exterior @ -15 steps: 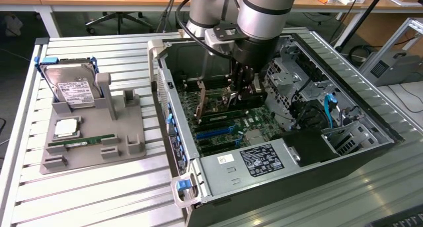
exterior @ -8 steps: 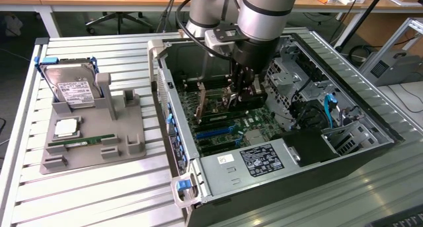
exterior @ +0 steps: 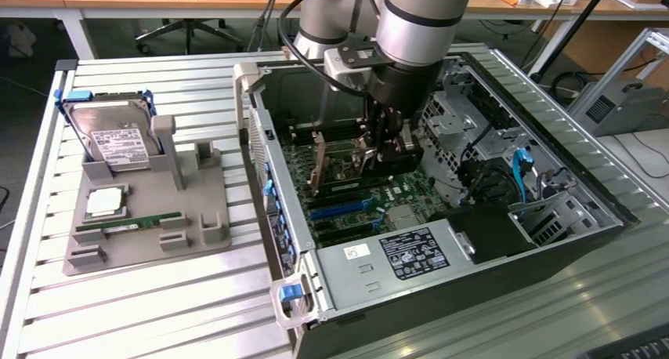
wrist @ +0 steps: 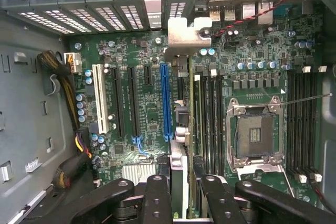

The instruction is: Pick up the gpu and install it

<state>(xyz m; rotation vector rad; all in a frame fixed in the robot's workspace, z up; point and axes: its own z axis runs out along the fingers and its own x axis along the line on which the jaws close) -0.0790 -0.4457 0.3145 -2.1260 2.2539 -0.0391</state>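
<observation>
My gripper [exterior: 385, 154] is down inside the open computer case [exterior: 280, 241], and its dark fingers [wrist: 157, 198] are shut on the gpu [wrist: 179, 167]. The wrist view shows the card edge-on: a thin green board running away from the fingers, with its silver bracket [wrist: 185, 30] at the case's rear slot openings. It stands upright over the motherboard [wrist: 136, 61], right beside the long blue slot [wrist: 166, 100]. I cannot tell whether its edge connector touches a slot. In the exterior view the gpu [exterior: 343, 161] shows as a green and copper board on the left of the gripper.
On the exterior view's left a grey fixture [exterior: 146, 233] holds a hard drive [exterior: 117, 143], a CPU chip [exterior: 106, 202] and a RAM stick [exterior: 131, 224]. Inside the case are the CPU socket [wrist: 257, 135], a white slot [wrist: 101, 100], cable bundles [wrist: 73, 129] and a grey power supply [exterior: 491, 232].
</observation>
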